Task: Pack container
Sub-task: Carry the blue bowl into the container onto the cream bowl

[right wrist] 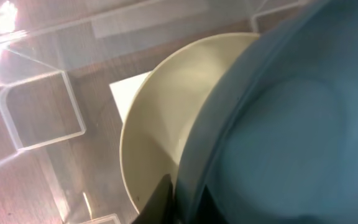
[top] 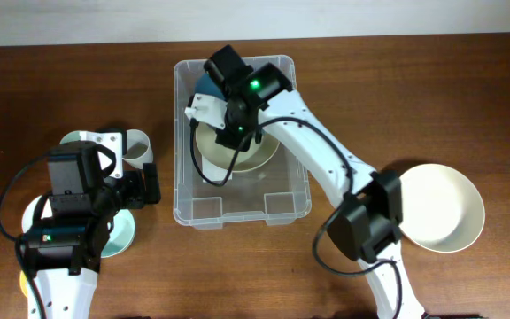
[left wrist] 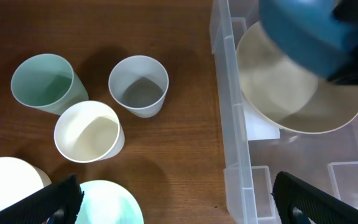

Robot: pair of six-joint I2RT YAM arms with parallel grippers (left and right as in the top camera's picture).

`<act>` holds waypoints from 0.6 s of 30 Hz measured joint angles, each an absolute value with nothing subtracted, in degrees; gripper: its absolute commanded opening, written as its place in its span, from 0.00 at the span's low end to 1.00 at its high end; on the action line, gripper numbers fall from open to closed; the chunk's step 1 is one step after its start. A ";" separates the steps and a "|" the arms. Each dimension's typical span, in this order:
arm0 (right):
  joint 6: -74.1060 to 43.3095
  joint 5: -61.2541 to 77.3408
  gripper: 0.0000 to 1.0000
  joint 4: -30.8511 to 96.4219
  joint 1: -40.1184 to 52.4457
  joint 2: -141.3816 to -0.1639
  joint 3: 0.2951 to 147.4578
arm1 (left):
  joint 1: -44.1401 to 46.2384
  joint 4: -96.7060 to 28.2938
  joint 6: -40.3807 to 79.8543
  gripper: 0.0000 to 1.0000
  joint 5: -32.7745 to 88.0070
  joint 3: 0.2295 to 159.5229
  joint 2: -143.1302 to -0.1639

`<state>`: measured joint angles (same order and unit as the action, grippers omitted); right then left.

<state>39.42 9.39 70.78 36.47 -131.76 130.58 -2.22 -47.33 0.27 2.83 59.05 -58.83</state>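
R gripper [right wrist: 174, 198] pinches tight on a blue bowl's [right wrist: 278, 137] rim. Right under it sits a cream bowl [right wrist: 157, 124], in the big clear container [top: 237, 202]. L gripper [left wrist: 176, 190] is wide, holding nothing, w/ 3 cups [left wrist: 138, 87] just ahead & the container on its right, on the counter [left wrist: 185, 106].

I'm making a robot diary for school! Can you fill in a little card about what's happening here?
container: clear bin, middle of table
inside it: cream bowl
right jaws: shut on blue bowl, over the cream bowl
left jaws: open, empty, near three cups
waiting outside: big cream bowl, on the right
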 measured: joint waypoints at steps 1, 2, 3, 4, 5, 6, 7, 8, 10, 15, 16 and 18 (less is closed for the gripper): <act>39.44 9.34 0.30 70.72 36.47 -131.98 130.58 | -2.22 -47.33 0.25 1.00 2.83 59.05 -58.83; 39.66 9.58 0.31 70.61 36.47 -132.07 130.56 | -2.22 -47.33 0.27 1.00 2.83 59.05 -58.83; 39.55 9.61 0.32 70.54 36.47 -132.07 130.58 | -2.22 -47.33 0.27 1.00 2.83 59.05 -58.83; 39.66 9.65 0.33 70.46 36.47 -132.07 130.61 | -2.22 -47.33 0.27 1.00 2.83 59.05 -58.83; 39.77 9.82 0.35 70.46 36.47 -132.07 130.61 | -2.22 -47.31 0.27 1.00 2.83 59.05 -58.83; 39.77 9.82 0.36 70.43 36.47 -132.07 130.61 | -2.22 -47.33 0.27 1.00 2.83 59.05 -58.83; 39.83 9.78 0.37 70.46 36.47 -132.07 130.61 | -2.22 -47.31 0.27 1.00 2.83 59.05 -58.83; 39.86 9.67 0.37 70.39 36.47 -132.05 130.61 | -2.22 -47.31 0.27 1.00 2.83 59.05 -58.83; 39.88 9.56 0.37 70.37 36.36 -131.92 130.61 | -2.22 -47.31 0.27 1.00 2.83 59.05 -58.83; 35.86 6.94 0.38 70.17 34.79 -128.55 131.15 | -2.22 -47.37 0.27 1.00 2.76 59.22 -58.85; 33.17 5.98 0.39 70.22 33.69 -126.93 131.76 | -2.22 -47.62 0.25 1.00 2.57 59.57 -58.85; 27.90 4.25 0.41 70.35 30.68 -123.20 133.43 | -2.22 -49.15 0.25 1.00 2.07 61.21 -59.13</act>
